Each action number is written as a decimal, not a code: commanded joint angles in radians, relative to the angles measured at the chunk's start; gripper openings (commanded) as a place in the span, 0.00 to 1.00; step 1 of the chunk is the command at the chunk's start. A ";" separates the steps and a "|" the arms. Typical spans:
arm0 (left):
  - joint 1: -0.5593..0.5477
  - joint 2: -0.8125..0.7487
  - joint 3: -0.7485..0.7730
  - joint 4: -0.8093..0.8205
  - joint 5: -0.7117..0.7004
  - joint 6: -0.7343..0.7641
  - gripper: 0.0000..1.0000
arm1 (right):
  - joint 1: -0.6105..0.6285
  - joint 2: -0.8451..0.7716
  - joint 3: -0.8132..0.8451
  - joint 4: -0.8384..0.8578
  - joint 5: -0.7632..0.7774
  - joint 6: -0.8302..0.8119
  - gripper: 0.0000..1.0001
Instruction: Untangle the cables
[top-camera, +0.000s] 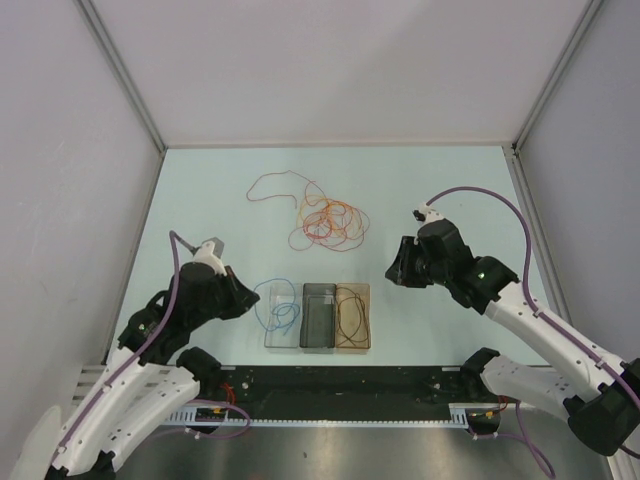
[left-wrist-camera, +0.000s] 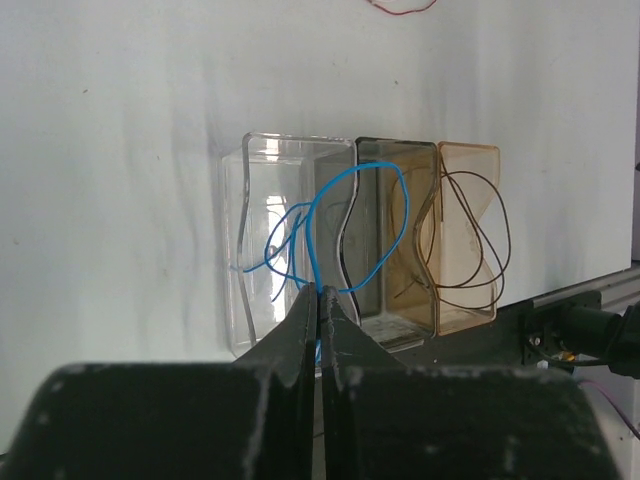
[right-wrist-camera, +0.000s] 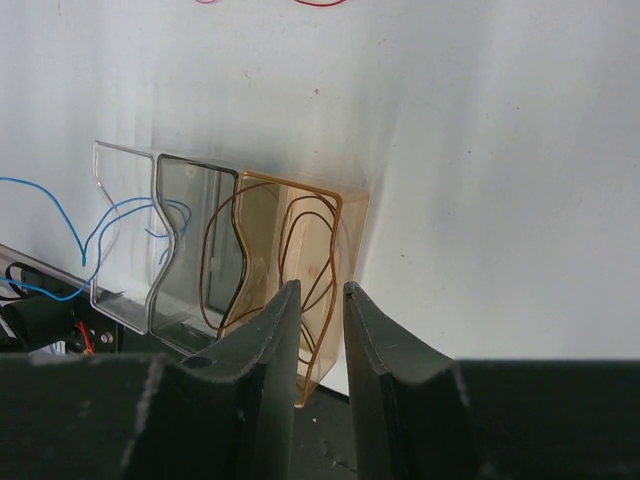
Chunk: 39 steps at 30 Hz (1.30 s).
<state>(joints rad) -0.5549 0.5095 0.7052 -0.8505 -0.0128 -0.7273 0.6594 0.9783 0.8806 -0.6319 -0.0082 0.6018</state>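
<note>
**Blue cable pinched at the bins, main tangle mid-table**

- Near edge of pale blue-green table (top-camera: 200, 200): three plastic bins in a row, side by side. Clear plastic bin (top-camera: 283, 340) on the left, smoke-grey plastic bin (top-camera: 318, 322) in the middle, amber plastic bin (top-camera: 352, 347) on the right.
- Pressed together, no gap: jaws of left gripper (left-wrist-camera: 320, 292), clamped on thin blue cable (left-wrist-camera: 312, 225) just left of the clear bin.
- Blue loops rising from the pinch across the clear and grey bins. Can't tell how much lies inside the clear bin versus over its rim. One blue end runs off the left edge of the right wrist view.
- Parted by a narrow slot, nothing between them: jaws of right gripper (right-wrist-camera: 320, 290), off the amber bin's right side toward the table's right edge.
- Thin dark brown cable (left-wrist-camera: 503, 240) coiled inside the amber bin, ends not traceable.
- Tangle of thin red and orange cables (top-camera: 325, 222) around table centre, well apart from the bins and both grippers. Individual strands too fine to separate from above.
- Lighter orange loop (top-camera: 272, 178) trailing off the tangle toward the far left corner.
- Only slivers of red at the top edge of both wrist views.
</note>
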 joint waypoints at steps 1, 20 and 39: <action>-0.029 0.009 -0.039 0.068 -0.021 -0.072 0.00 | 0.002 -0.004 0.029 -0.005 0.008 0.001 0.29; -0.333 0.303 -0.052 0.045 -0.400 -0.336 0.00 | 0.005 -0.013 0.024 -0.029 0.047 -0.005 0.29; -0.335 0.523 -0.018 0.148 -0.400 -0.291 0.00 | 0.005 0.037 0.009 0.014 0.021 -0.016 0.29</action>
<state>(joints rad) -0.8837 1.0126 0.6586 -0.8051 -0.4702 -1.0634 0.6617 1.0042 0.8806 -0.6571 0.0185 0.6006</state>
